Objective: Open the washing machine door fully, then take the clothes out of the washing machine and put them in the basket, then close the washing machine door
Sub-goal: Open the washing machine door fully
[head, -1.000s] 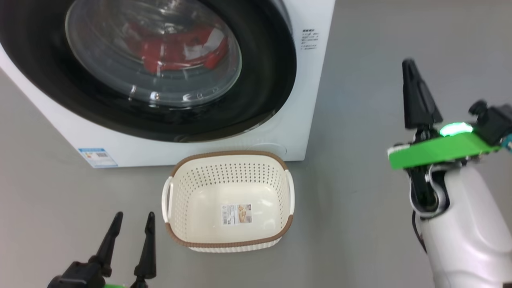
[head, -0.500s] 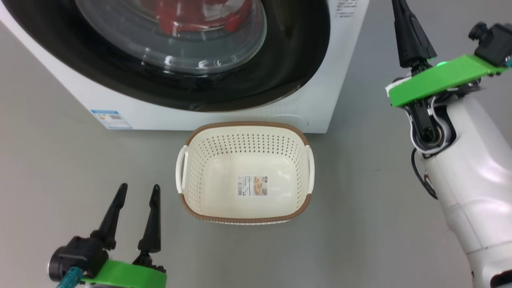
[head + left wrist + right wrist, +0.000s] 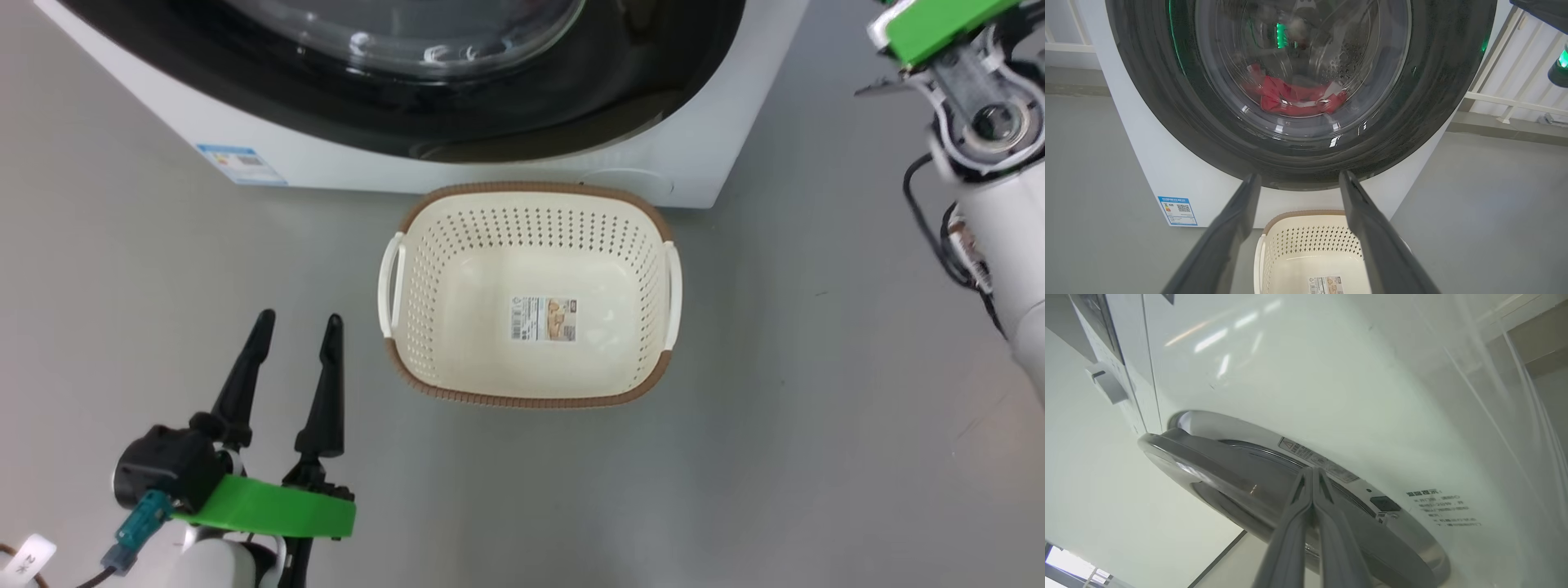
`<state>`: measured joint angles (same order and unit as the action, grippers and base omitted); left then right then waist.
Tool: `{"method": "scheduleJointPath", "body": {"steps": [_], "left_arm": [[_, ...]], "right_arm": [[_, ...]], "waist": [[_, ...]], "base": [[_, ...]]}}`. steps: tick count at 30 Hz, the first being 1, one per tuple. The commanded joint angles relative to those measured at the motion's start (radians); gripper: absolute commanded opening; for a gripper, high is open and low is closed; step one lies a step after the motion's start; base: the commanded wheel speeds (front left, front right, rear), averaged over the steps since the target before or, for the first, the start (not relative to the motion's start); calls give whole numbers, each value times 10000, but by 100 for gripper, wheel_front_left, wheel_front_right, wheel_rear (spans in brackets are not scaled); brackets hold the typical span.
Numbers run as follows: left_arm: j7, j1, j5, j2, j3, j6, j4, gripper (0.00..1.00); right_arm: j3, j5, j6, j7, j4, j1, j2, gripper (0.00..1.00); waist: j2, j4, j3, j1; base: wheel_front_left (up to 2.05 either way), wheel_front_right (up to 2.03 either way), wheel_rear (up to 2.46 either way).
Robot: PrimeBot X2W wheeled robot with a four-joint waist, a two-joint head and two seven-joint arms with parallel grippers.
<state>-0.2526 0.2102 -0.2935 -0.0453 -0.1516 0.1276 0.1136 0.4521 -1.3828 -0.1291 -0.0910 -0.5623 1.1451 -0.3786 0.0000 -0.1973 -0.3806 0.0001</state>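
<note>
Along the foot of the washing machine (image 3: 710, 139) the grey floor (image 3: 816, 425) lies open to either side of the basket (image 3: 535, 189), with the broader stretch to the left. The basket sits just in front of the machine's lower right corner, its far rim close to the white panel, though contact cannot be told. It stands mouth up with a label sticker (image 3: 543, 318) on its bottom, its long axis running side to side along the machine's front and its white handles at the two ends. A blue label (image 3: 242, 163) marks the machine's lower left. The washing machine door (image 3: 571, 106) stands ajar, black rim and glass bowl facing the robot. The clothes (image 3: 1290, 96) show red through the glass, low in the drum. The left pincer (image 3: 299, 318) hangs low beside the basket's left end, fingers spread wide and pointing at the machine, gripping nothing. The right forearm (image 3: 1004, 237) rises at the right edge. The right pincer (image 3: 1310, 470) has its fingers pressed together, tips at the door's outer edge near a warning sticker (image 3: 1314, 459); contact cannot be told.
</note>
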Motion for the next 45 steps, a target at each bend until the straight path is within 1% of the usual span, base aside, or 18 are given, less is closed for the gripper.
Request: {"method": "scheduleJointPath", "body": {"steps": [1, 4, 6, 11, 17, 18, 25, 31, 39, 45], "left_arm": [[-92, 226, -40, -167, 239, 31, -230, 100], [-92, 364, -54, -193, 69, 31, -190, 100], [-92, 442, -76, -199, 4, 31, -199, 100], [-92, 556, -104, -204, -114, 31, -225, 100], [-92, 704, -156, -193, -231, 31, -245, 100], [-92, 704, -156, -193, -231, 31, -245, 100], [-92, 787, -199, -164, -323, 31, -213, 100], [-92, 708, -182, -139, -333, 31, -130, 100], [-92, 391, -54, -116, -355, 31, 3, 100], [-92, 66, 43, -155, -414, 31, 79, 100]], "right_arm": [[11, -503, -16, -282, 321, 204, 114, 0], [-80, -1230, -16, -1045, 65, 471, -33, 0], [-146, -1694, -16, -1619, -119, 649, 1, 0], [-194, -2282, -16, -2707, -651, 1075, 84, 0], [-257, -2608, -16, -3547, -1380, 1599, 291, 0], [-257, -2608, -16, -3547, -1380, 1599, 291, 0], [-301, -2944, -16, -4556, -1832, 1908, 568, 0], [-135, -2768, -16, -5061, -1563, 1465, 520, 0], [88, -2636, -16, -5520, -1047, 181, 526, 0], [165, -2589, -16, -5712, -345, -815, 557, 0]], "waist": [[0, -241, -344, 0], [0, -343, -524, -1], [0, -390, -631, -1], [0, -485, -826, -1], [0, -580, -1047, -1], [0, -580, -1047, -1], [0, -629, -1070, -1], [0, -600, -769, -1], [0, -459, -90, -1], [0, -398, 413, -1]], "base": [[0, 0, 0], [0, 0, 0], [0, 0, 0], [0, 0, 0], [0, 0, 0], [0, 0, 0], [0, 0, 0], [0, 0, 0], [0, 0, 0], [0, 0, 0]]}}
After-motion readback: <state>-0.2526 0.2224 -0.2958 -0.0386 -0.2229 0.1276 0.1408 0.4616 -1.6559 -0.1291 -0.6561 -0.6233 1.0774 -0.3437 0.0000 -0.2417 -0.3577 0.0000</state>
